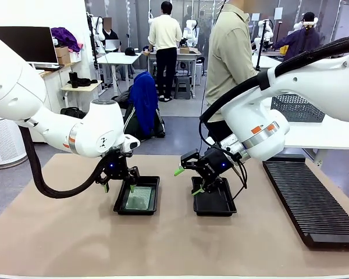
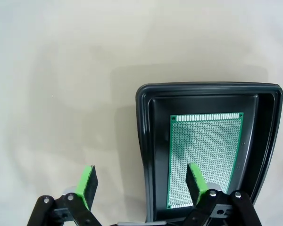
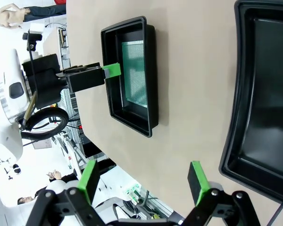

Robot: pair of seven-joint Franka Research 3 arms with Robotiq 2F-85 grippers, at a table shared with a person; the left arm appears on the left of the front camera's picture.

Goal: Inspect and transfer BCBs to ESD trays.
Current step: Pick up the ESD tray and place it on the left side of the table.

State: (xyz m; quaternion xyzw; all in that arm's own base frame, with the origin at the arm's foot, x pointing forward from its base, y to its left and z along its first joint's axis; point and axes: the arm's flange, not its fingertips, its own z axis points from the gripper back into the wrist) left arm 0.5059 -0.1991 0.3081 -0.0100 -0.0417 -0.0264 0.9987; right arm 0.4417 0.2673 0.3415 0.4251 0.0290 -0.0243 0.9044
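Tan matting (image 1: pixel 46 232) covers the table, and the loaded tray (image 1: pixel 135 212), a shallow black one lying a little to the robot's left of the middle, serves as the marker for everything else. The white left arm (image 1: pixel 87 136) bends in from that tray's left and ends above it. The white right arm (image 1: pixel 262 125) comes in from well off to its right and reaches down beside it. A person (image 1: pixel 230 58) in a pale jacket stands past the table's far edge, behind and to the right of the loaded tray. A long black ribbed rack (image 1: pixel 311 200) lies well to that tray's right, at the matting's right edge. The empty tray (image 1: pixel 215 203), black and of the same shape, sits just to the right of the loaded tray, apart from it, with a strip of matting between them. The board (image 1: pixel 138 197), thin, pale green and dotted with fine holes, lies flat on the loaded tray's floor. The left gripper (image 1: pixel 119 186) hangs over the loaded tray's left rim with its jaws spread wide. In the left wrist view one green finger (image 2: pixel 194 176) is above the board and the other finger (image 2: pixel 87 181) is above bare matting outside the rim. The right gripper (image 1: pixel 188 181), jaws also wide apart, hangs to the right of the loaded tray, by the empty tray's far left corner.
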